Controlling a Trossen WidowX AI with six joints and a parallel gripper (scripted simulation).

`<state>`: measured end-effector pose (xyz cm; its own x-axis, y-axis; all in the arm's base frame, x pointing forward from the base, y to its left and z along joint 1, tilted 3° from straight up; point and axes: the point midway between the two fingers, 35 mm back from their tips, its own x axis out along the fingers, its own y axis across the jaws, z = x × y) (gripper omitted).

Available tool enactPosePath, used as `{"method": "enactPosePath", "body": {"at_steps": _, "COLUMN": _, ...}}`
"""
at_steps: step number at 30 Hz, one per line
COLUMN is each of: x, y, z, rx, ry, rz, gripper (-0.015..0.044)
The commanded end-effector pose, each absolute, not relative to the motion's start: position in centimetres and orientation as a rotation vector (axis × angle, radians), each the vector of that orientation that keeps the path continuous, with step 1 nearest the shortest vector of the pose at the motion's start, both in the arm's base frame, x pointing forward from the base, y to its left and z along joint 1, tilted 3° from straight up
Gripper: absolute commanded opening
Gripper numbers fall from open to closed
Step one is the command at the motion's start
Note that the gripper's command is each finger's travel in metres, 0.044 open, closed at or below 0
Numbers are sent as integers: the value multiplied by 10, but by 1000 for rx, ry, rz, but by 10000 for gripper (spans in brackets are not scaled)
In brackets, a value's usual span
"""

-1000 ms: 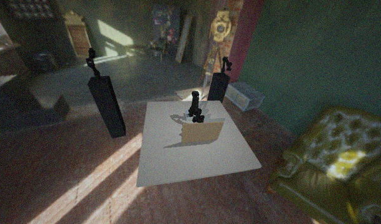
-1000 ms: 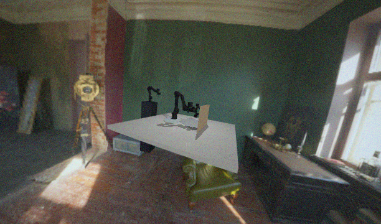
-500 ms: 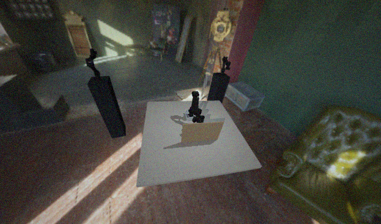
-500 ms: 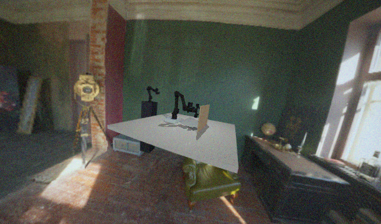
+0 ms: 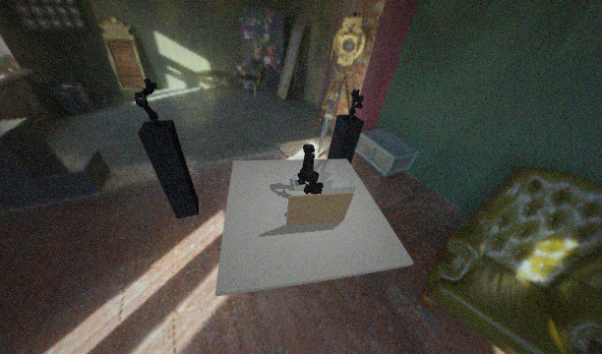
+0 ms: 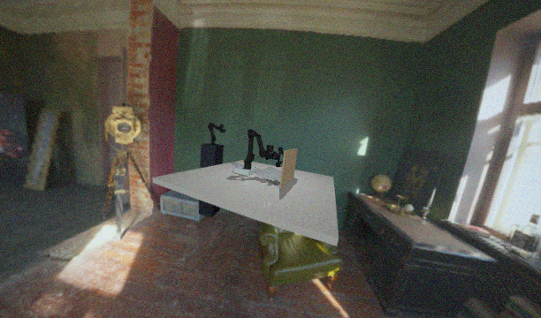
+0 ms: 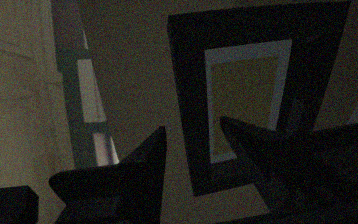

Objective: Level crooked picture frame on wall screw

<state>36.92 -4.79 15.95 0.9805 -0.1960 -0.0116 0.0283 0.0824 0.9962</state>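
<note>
The picture frame is black around a pale mat and an olive picture. In the wrist view it is right of centre on the tan wall board. Its top edge rises to the right in that view; the view is slanted, so I cannot tell how level it hangs. The top and exterior views do not show its face. The screw and notched strip are hidden. My gripper is open on the picture's side of the board. In the wrist view its right finger covers the frame's lower right part; contact is unclear.
The board stands upright on the white table, with the arm's base behind it in the top view. Two dark pedestals with small arms stand beyond the table. A green armchair is also in the room.
</note>
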Motion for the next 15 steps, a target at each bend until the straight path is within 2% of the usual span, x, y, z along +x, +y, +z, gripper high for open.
{"method": "enactPosePath", "body": {"at_steps": 1, "x": 370, "y": -47, "z": 159, "rx": 1484, "ry": -134, "rz": -167, "gripper": 260}}
{"method": "enactPosePath", "body": {"at_steps": 7, "x": 370, "y": -47, "z": 159, "rx": 1484, "ry": -134, "rz": -167, "gripper": 260}}
{"method": "enactPosePath", "body": {"at_steps": 13, "x": 370, "y": -47, "z": 159, "rx": 1484, "ry": -134, "rz": -167, "gripper": 103}}
{"method": "enactPosePath", "body": {"at_steps": 15, "x": 370, "y": -47, "z": 159, "rx": 1484, "ry": -134, "rz": -167, "gripper": 89}}
